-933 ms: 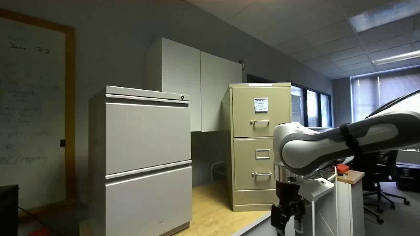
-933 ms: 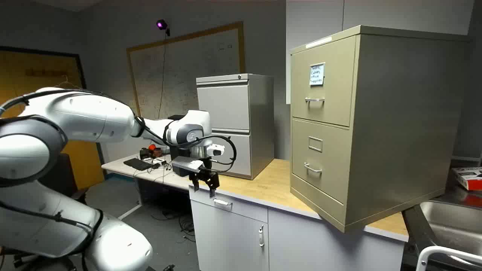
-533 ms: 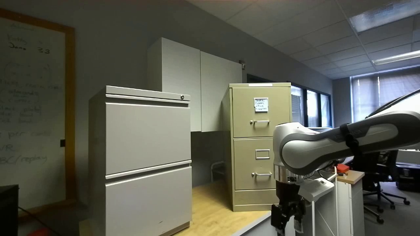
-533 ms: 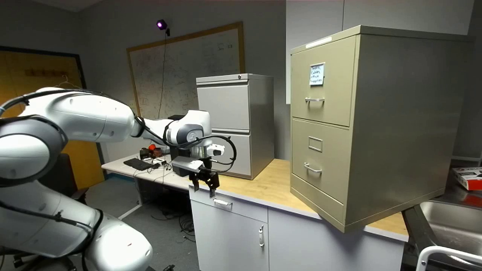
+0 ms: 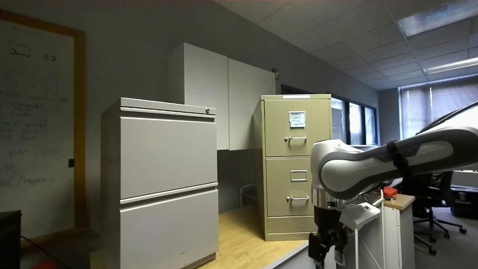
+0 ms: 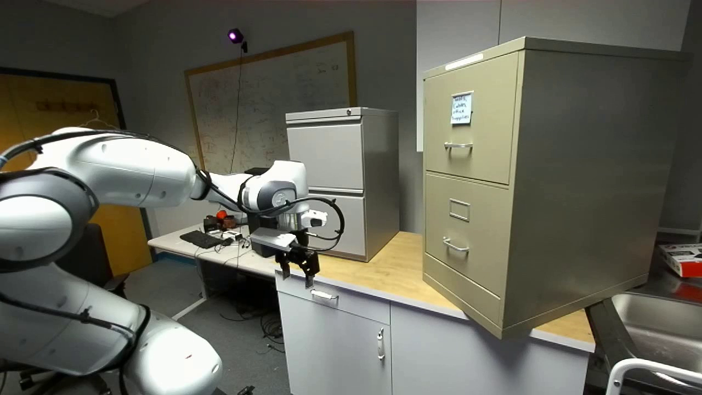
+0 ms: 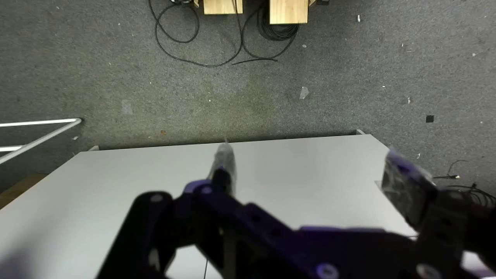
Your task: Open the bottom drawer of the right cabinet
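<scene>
Tan metal filing cabinet fills the right side of the frame in an exterior view, standing on the wood countertop. Bottom drawer: the lower front, under the paper-marked top drawer; flush with the body, not yet pulled. Nothing touches its drawer handle.

Gripper: near the centre of that frame, pointing down, well apart from the handle. In the wrist view its fingers stand spread, one at lower centre, one at lower right, nothing held between them; carpet takes up the upper part.

Change since the earlier frames: none found in the rig. Robot arm, lower right of the frame in an exterior view, has the same pose as about a second ago; no drawer front has shifted. Its overlap with the drawer's right edge there I take as line of sight, not contact. Only difference: the whiteboard, far left, shows its writing a little crisper; probably camera exposure, no bearing on the task.

Reading: arm paused, drawer work not begun, so the whole pull remains. Next move likely calls for travel toward the right of the frame, gripper turned to face the handle.
</scene>
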Motion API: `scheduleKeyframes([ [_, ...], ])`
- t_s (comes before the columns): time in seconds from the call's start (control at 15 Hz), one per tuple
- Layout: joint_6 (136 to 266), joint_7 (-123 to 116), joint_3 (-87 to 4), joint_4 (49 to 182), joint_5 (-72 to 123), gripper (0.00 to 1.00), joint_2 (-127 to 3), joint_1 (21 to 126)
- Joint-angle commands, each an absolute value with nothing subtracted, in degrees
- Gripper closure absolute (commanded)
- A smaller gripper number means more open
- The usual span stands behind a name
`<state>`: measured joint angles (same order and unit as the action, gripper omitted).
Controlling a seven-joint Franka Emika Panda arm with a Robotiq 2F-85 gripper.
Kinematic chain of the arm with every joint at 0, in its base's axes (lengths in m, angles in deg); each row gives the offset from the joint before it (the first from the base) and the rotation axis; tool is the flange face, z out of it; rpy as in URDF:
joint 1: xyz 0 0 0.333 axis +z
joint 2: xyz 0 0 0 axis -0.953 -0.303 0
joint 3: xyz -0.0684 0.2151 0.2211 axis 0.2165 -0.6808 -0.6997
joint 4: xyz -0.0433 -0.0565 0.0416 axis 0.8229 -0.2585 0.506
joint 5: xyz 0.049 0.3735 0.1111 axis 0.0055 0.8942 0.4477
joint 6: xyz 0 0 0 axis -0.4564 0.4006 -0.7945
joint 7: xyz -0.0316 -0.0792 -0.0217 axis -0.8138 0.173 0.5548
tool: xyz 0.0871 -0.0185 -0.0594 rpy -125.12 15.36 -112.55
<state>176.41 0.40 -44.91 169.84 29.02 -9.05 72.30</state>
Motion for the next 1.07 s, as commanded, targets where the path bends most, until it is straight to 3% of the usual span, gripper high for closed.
scheduleKeyframes([
  [0.0, 176.4, -0.2, -44.9, 169.8, 29.5, 0.0, -9.1, 72.0],
  [0.47, 188.2, -3.0, -42.3, 166.7, 31.8, 0.0, -13.7, 69.4],
  [1.0, 209.8, 7.1, -31.4, 164.7, 45.9, 0.0, -22.1, 71.1],
])
